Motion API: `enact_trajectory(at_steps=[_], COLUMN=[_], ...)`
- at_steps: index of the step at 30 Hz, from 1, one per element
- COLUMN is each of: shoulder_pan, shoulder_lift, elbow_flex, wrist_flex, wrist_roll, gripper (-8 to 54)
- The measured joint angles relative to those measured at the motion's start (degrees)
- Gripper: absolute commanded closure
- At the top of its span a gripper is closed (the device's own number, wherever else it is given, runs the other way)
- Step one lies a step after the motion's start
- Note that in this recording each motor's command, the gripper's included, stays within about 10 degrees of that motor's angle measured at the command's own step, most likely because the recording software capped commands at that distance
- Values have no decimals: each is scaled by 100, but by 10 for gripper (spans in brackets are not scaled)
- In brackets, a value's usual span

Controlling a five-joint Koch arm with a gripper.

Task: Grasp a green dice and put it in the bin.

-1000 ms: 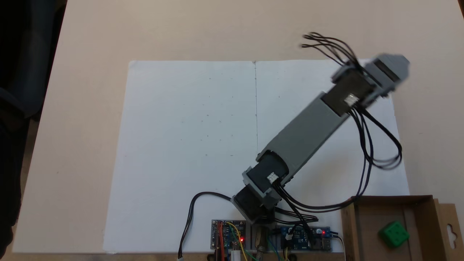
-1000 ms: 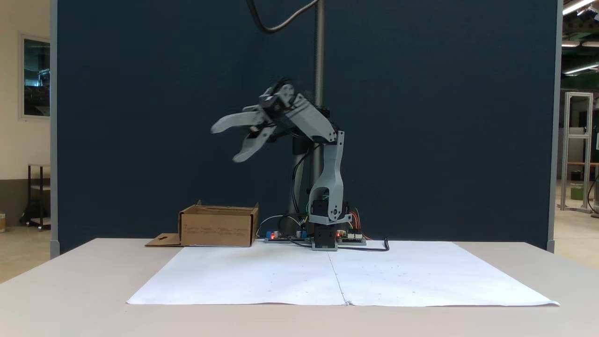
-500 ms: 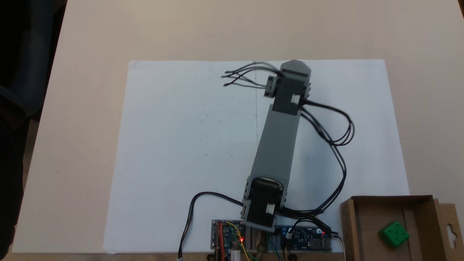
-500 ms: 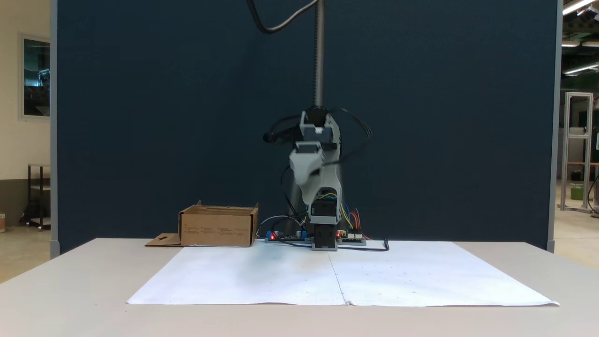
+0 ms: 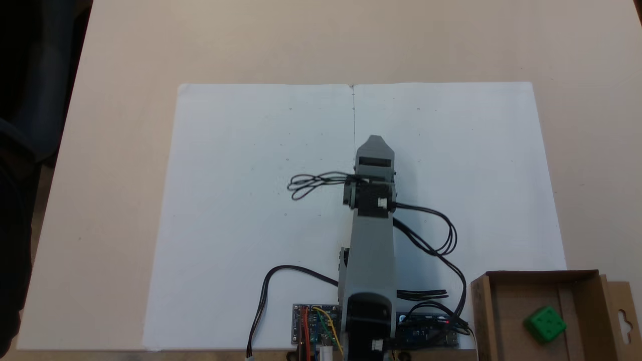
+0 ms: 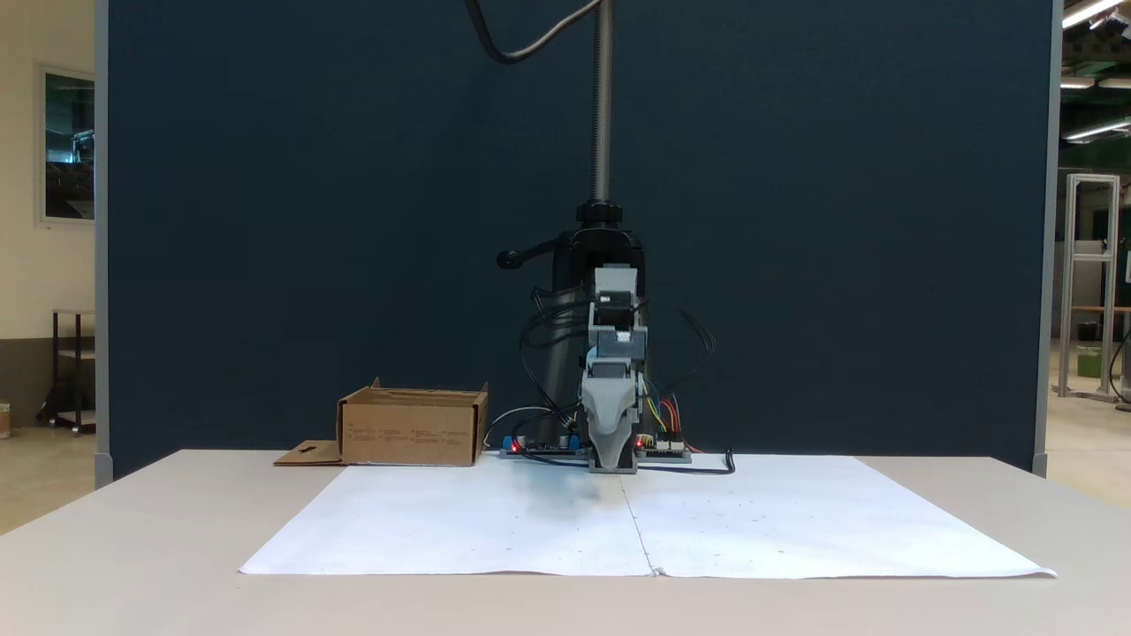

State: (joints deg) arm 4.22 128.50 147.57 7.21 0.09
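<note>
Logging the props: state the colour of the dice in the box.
Bright green dice with darker pips, clearest in the fixed view from above.

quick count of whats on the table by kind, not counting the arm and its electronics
green dice: 1, lying inside the box
cardboard box: 1
white paper sheets: 2, laid side by side
total: 4
</note>
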Motion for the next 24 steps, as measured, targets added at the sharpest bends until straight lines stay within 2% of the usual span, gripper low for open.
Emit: enact_trajectory(at_steps=[16,24], shoulder_pan=[-255,-299], shoulder_lift=[70,70], elbow_flex=[2602,2751], wrist_flex=[-3946,-5133], wrist_roll=[0,0], gripper=[21,20])
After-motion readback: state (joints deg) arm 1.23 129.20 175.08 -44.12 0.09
